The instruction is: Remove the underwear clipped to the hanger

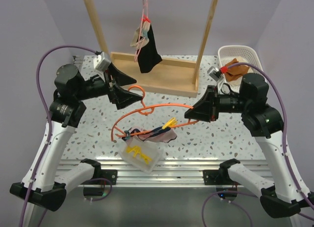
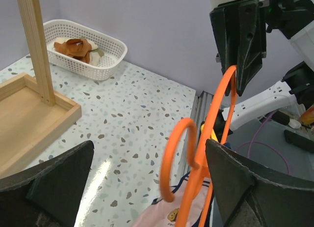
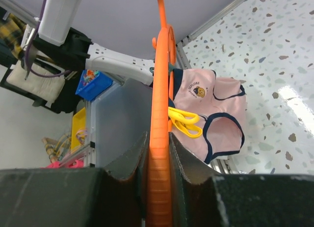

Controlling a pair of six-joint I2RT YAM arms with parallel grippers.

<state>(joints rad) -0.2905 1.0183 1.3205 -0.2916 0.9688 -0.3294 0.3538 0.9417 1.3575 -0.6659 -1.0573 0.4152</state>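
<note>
The right hand (image 1: 192, 113) is closed tight on one end of the orange hanger (image 1: 162, 107) and holds it above the desk (image 1: 98, 134). The hanger's long axis runs from this hand across to the left. The pink briefs (image 1: 157, 134) hang under the bar from a yellow clip (image 1: 169, 123), between the two hands. The left hand (image 1: 137, 88) is wide open and holds nothing; the hanger's hook (image 2: 179, 158) stands between its fingers (image 2: 255, 188). I judge the clip is lower than this free hand and nearer the front edge. The black briefs (image 1: 147, 50) hang on the wooden rack (image 1: 203, 40).

Left tool (image 2: 149, 149) spread wide around the orange hanger (image 2: 214, 114) hook; right tool (image 2: 239, 80) pinches the hanger's bar
</note>
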